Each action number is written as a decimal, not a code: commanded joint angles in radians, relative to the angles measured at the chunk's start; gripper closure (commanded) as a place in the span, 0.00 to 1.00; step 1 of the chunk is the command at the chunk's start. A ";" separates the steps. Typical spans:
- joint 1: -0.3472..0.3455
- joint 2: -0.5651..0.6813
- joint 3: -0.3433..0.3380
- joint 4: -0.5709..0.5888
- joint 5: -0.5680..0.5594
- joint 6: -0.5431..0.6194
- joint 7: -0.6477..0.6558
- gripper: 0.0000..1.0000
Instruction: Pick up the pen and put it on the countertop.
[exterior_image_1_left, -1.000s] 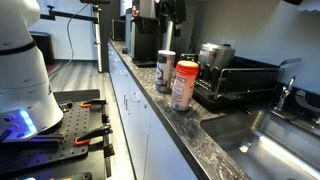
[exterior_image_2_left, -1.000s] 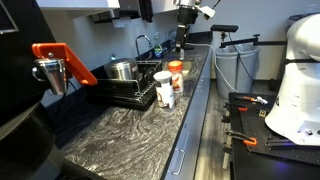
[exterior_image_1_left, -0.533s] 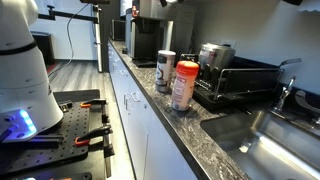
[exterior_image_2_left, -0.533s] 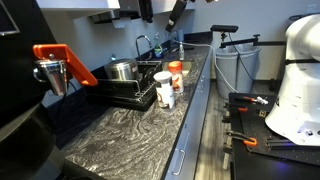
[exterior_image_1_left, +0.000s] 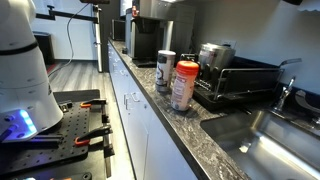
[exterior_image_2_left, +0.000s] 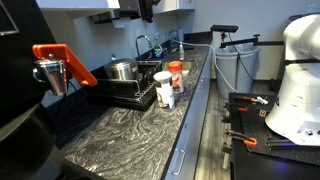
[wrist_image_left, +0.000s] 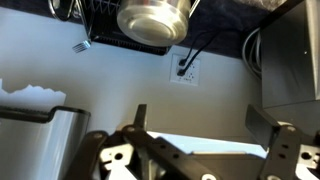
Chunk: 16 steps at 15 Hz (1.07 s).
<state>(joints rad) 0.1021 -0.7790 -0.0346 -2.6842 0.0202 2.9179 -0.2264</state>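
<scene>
The countertop is a long dark speckled stone slab over white cabinet fronts; it shows in both exterior views. No pen shows in any view. My gripper appears in the wrist view, with its two fingers wide apart and nothing between them. It faces a pale wall with a power outlet. A metal pot and a wire rack sit at the top edge of that view. The lower arm shows in both exterior views.
On the countertop stand an orange-lidded container, a cup, a black dish rack with a pot, a sink and a coffee machine. The white robot base stands on a black perforated board.
The arm, seen over the far end of the countertop a second ago, has risen. Objects on the countertop have not moved.
</scene>
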 joint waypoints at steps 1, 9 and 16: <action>0.003 0.061 0.001 0.015 -0.024 0.141 0.033 0.00; 0.002 0.065 -0.017 0.006 -0.034 0.143 0.036 0.00; 0.034 0.126 0.037 0.096 -0.081 0.264 0.036 0.00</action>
<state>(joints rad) 0.1217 -0.7085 -0.0222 -2.6553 -0.0324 3.1131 -0.2101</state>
